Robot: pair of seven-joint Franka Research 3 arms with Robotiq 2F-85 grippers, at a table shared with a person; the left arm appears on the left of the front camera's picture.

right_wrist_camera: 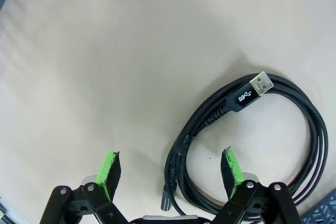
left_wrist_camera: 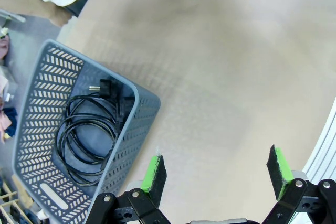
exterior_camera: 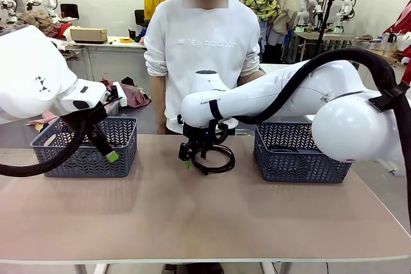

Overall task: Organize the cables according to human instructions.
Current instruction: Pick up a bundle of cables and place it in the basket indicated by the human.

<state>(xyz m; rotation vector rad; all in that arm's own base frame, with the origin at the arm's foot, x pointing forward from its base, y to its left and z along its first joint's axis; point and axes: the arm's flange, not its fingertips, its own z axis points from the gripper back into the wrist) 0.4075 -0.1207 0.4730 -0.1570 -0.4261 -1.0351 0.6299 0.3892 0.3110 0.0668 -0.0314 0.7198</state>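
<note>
My right jaws (right_wrist_camera: 170, 174) hang spread over a coiled cable (right_wrist_camera: 252, 140) on the desk (right_wrist_camera: 105, 66), its USB plug at two o'clock; left jaws (left_wrist_camera: 216, 170) spread beside the grey basket (left_wrist_camera: 137, 129) holding another cable (left_wrist_camera: 86, 137).

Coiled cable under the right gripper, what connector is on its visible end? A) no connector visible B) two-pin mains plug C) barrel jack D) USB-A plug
D. In the right wrist view the coiled cable on the table ends in a flat metal USB-A plug on a black housing with a printed USB mark; the open right gripper hangs over it.
</note>
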